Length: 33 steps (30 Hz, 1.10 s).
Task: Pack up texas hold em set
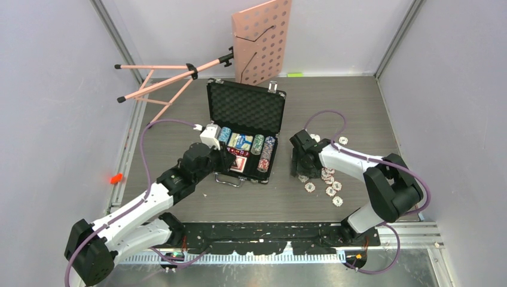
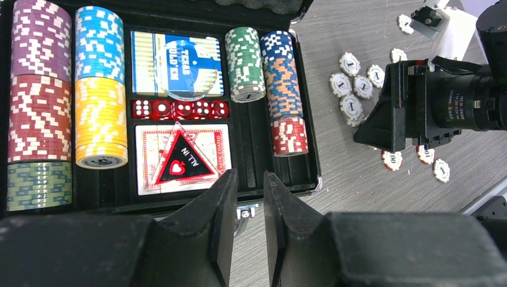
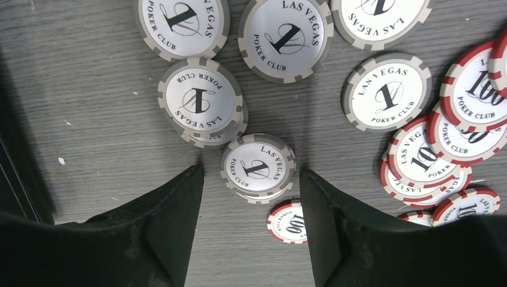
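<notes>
The black case [image 1: 246,107] lies open at mid-table with its foam lid upright. In the left wrist view its tray [image 2: 308,149] holds rows of striped chips [image 2: 98,84], two card decks [image 2: 176,63], and red dice [image 2: 179,109]. My left gripper [image 1: 227,158] hangs over the case's front edge; its jaws [image 2: 250,179] are nearly closed, with a narrow gap and nothing between them. My right gripper [image 1: 297,164] is open and low over loose chips [image 1: 329,182] to the right of the case. Its fingers [image 3: 251,173] straddle a small stack of white chips [image 3: 257,168]. A red-edged chip [image 3: 290,221] lies beside it.
A pink perforated music stand [image 1: 263,42] leans at the back, its tripod legs [image 1: 155,81] stretching left along the wall. White and red-edged chips are scattered on the table right of the case [image 2: 353,84]. A small red object [image 1: 116,178] sits at the left table edge.
</notes>
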### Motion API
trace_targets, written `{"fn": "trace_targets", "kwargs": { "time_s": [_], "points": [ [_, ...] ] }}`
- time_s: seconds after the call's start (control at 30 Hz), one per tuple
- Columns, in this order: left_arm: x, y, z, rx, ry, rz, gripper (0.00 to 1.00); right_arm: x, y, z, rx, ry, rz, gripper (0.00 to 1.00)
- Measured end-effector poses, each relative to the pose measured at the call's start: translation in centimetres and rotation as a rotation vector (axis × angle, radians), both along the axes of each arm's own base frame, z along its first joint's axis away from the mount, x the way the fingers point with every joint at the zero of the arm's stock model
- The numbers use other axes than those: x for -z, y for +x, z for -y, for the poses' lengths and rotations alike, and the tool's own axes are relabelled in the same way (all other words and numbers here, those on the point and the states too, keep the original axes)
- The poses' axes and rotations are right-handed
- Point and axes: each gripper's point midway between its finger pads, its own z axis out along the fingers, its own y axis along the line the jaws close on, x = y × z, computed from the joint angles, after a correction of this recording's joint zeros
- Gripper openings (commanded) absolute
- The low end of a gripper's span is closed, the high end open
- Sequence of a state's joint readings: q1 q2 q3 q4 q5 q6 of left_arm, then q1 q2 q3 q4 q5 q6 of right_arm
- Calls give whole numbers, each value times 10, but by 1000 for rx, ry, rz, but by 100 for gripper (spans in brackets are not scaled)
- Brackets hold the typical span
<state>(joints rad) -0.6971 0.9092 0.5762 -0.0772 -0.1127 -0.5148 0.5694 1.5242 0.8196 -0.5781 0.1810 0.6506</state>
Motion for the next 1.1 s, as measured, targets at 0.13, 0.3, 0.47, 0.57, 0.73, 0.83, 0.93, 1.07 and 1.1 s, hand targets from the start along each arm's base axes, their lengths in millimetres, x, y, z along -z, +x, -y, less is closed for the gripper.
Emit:
{"fn": "trace_targets", "kwargs": {
  "time_s": [0.13, 0.3, 0.47, 0.57, 0.73, 0.83, 0.93, 1.07, 1.1],
  "points": [
    [-1, -1, -1, -1, -3, 3, 25, 1, 0, 1, 1, -6, -3, 60],
    [-1, -2, -2, -1, -1, 2, 25, 2, 3, -1, 1, -14, -15, 49],
    [-5, -2, -5, -10, -6, 14, 25, 1, 3, -4, -3, -8, -15, 40],
    [-7, -3, -5, -11, -9, 18, 26, 1, 3, -3, -2, -8, -13, 38],
    [-6, -2, -6, -17, -8, 18, 27, -2, 1, -3, 1, -5, -15, 38],
    [-4, -3, -6, -19, -12, 9, 29, -5, -8, 1, -1, -13, -41, 38],
    [0, -6, -1, -11, -46, -14, 31, -13, -13, 1, -5, 3, -44, 38],
    [10, -9, 10, 8, -100, -68, 43, -23, -16, 0, -10, 25, -30, 37],
    [13, -10, 16, 18, -119, -90, 48, -26, -16, 0, -11, 28, -29, 37]
  ]
}}
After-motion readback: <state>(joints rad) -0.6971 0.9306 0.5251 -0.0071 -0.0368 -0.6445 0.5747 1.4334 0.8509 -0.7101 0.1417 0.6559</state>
